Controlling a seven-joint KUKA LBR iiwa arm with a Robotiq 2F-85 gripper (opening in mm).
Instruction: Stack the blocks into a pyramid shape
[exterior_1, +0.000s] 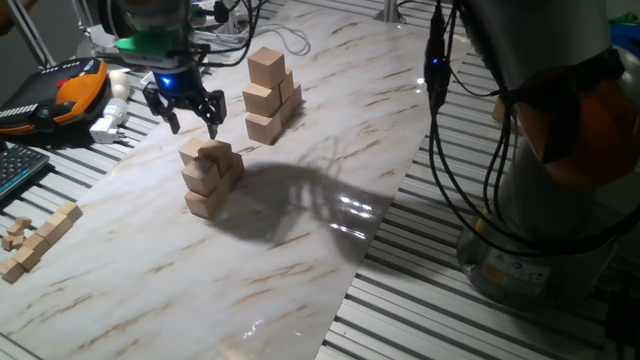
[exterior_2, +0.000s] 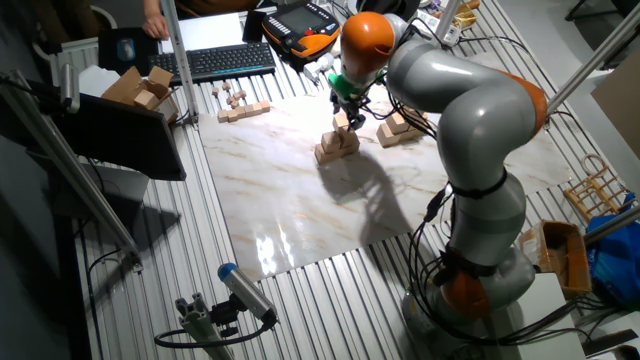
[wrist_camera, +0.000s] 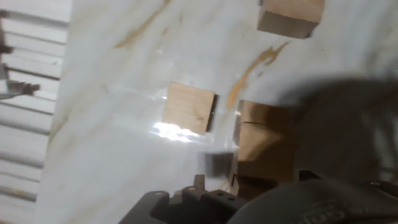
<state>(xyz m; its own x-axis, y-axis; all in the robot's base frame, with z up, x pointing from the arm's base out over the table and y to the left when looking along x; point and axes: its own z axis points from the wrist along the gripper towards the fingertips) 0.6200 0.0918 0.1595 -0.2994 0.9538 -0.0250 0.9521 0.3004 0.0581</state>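
- Your blocks sit in two groups on the marble-patterned table (exterior_1: 300, 250): a near stack (exterior_1: 210, 175) under the arm and a taller far stack (exterior_1: 270, 95) beyond it.
- Your pincer (exterior_1: 187, 112) hangs just above and behind the near stack, fingers spread and holding nothing.
- Judge the blocks as light, rigid, plain wooden cubes; they should not crush, but smooth faces may slip or twist if pinched off-centre.
- Take one by two opposite flat sides, midway up, fingers square to the faces. A cube looks about as wide as the pincer, so open fully.
- No brand, label or writing is readable on any block or on the table.
- Small wooden pieces (exterior_1: 35, 240) lie at the table's edge.
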